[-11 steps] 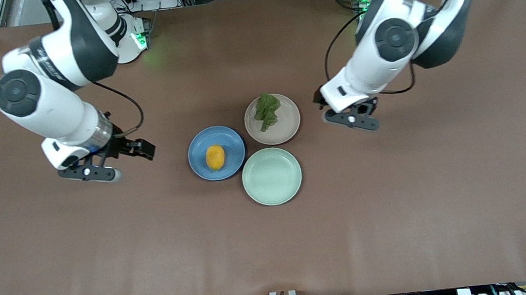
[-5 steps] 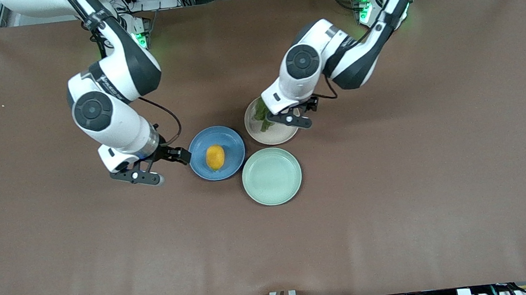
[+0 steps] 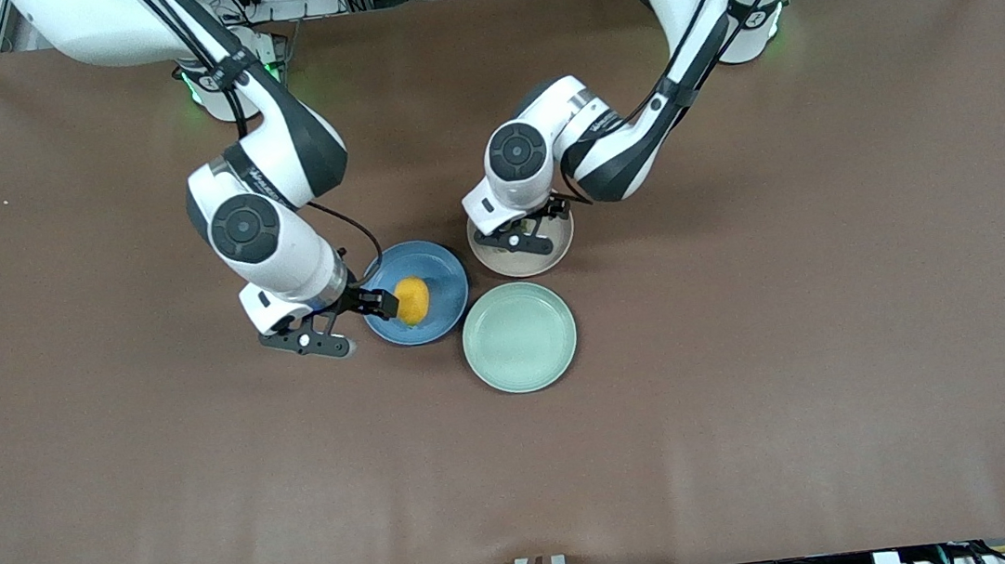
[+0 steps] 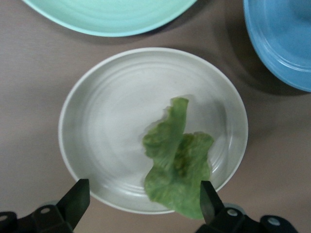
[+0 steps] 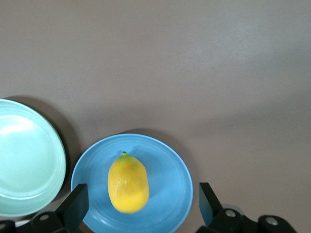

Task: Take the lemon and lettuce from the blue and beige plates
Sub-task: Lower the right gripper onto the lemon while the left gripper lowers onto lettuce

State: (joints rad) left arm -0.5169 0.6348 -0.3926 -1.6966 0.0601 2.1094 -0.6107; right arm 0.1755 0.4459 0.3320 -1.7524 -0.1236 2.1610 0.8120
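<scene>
A yellow lemon (image 3: 412,301) lies on the blue plate (image 3: 443,269). My right gripper (image 3: 308,342) hovers open and empty just off that plate's rim, toward the right arm's end of the table. The right wrist view shows the lemon (image 5: 128,182) on the blue plate (image 5: 167,187) ahead of the open right gripper (image 5: 141,196). My left gripper (image 3: 514,241) hovers open and empty over the beige plate (image 3: 551,258) and hides the lettuce in the front view. In the left wrist view the green lettuce leaf (image 4: 177,165) lies on the beige plate (image 4: 107,126), close to one finger of the left gripper (image 4: 143,194).
An empty pale green plate (image 3: 518,336) sits nearer to the front camera, touching or almost touching both other plates. It also shows in the left wrist view (image 4: 112,14) and the right wrist view (image 5: 24,160). Brown tabletop surrounds the plates.
Both arms have swung in toward the plates. The right gripper has come up to the blue plate's rim, and the left gripper has moved over the beige plate and now covers the lettuce.
</scene>
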